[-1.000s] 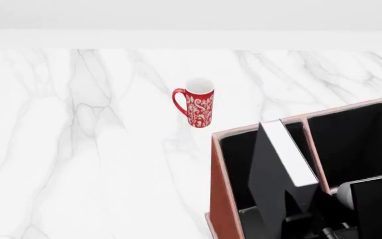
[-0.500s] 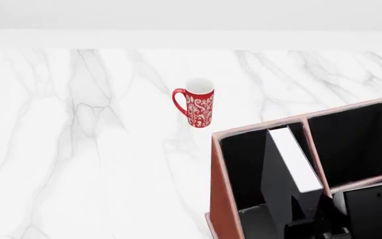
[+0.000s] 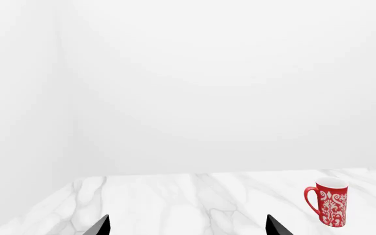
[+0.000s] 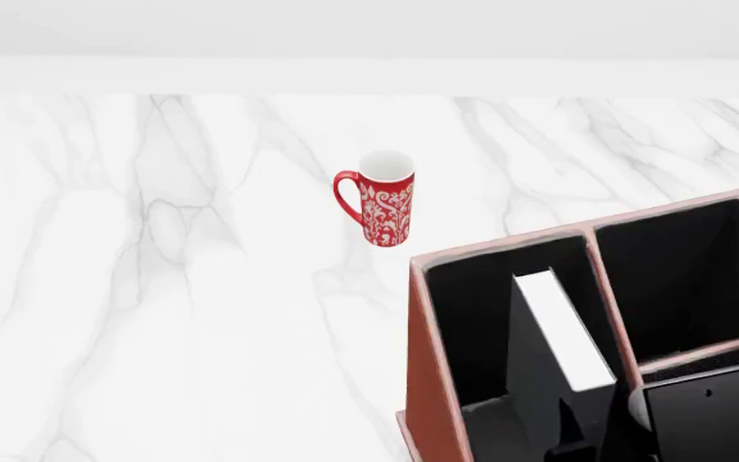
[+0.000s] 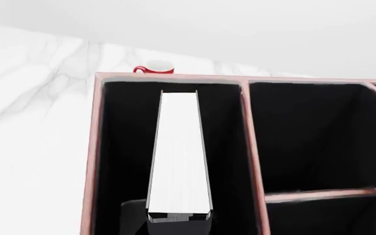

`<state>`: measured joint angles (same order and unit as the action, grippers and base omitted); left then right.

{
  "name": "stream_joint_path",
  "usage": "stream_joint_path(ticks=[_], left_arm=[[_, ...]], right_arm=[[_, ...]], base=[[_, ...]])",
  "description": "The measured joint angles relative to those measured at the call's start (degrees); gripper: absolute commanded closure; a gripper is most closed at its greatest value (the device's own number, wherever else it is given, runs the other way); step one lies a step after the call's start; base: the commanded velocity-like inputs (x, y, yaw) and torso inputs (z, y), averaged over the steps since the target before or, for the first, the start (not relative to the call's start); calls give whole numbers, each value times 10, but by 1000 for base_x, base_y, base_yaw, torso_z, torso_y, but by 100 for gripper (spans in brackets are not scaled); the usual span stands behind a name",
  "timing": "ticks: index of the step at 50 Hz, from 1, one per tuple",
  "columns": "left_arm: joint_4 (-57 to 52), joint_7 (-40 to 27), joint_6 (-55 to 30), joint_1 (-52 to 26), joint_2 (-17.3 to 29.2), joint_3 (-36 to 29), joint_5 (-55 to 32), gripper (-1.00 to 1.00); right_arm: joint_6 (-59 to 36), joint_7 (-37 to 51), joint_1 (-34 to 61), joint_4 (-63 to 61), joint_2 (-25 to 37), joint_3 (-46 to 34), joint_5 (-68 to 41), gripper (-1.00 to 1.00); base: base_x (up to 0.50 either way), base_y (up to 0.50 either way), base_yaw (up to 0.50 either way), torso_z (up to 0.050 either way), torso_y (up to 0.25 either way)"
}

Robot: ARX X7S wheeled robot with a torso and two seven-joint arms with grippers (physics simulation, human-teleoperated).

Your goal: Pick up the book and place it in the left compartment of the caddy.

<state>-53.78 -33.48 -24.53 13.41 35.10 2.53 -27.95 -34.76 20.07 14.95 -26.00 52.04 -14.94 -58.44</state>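
Observation:
The reddish-brown caddy stands at the front right. The black book, white page edge up, stands on edge inside the long left compartment, leaning toward the divider. In the right wrist view the book runs along the left compartment, and my right gripper is shut around its near end. In the head view the right gripper is above the caddy at the lower right, plainly in view. My left gripper is open and empty above the marble, out of the head view.
A red patterned mug stands on the white marble counter behind and left of the caddy; it also shows in the left wrist view and the right wrist view. Smaller caddy sections lie right of the divider.
The book has sunk deeper into the left compartment but still sticks up above the rim. My right arm has gone down with it.

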Motion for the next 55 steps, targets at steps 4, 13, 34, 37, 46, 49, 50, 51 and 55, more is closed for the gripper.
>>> stream_joint_path(ticks=[4, 13, 34, 37, 46, 49, 50, 51, 55], left_arm=[[0, -1, 0, 0, 1, -1, 0, -100], [1, -2, 1, -1, 2, -3, 0, -100], [1, -5, 3, -1, 5, -5, -1, -100], [1, -6, 3, -1, 6, -5, -2, -100], [0, -7, 4, 0, 7, -6, -2, -100], [0, -8, 5, 0, 8, -6, -2, -100], [0, -8, 5, 0, 8, -6, -2, -100], [0, -8, 5, 0, 8, -7, -2, -100], [0, -9, 6, 0, 8, -7, -2, -100]], right_arm=[[5, -5, -2, 7, -3, -4, 6, 100], [21, -16, -11, 21, -11, -9, 22, 100], [55, -36, -28, 42, -21, -16, 51, 100], [58, -38, -29, 47, -23, -17, 55, 100], [66, -45, -29, 63, -31, -24, 69, 100], [68, -47, -28, 69, -34, -27, 73, 100], [68, -48, -28, 71, -35, -28, 75, 100], [69, -48, -27, 73, -36, -29, 76, 100], [70, -51, -26, 80, -40, -33, 80, 100]], base=[[0, 0, 0, 3, 0], [0, 0, 0, 0, 1], [0, 0, 0, 0, 1], [0, 0, 0, 3, 3], [0, 0, 0, 0, 1], [0, 0, 0, 0, 0], [0, 0, 0, 0, 0], [0, 0, 0, 0, 0], [0, 0, 0, 0, 3]])
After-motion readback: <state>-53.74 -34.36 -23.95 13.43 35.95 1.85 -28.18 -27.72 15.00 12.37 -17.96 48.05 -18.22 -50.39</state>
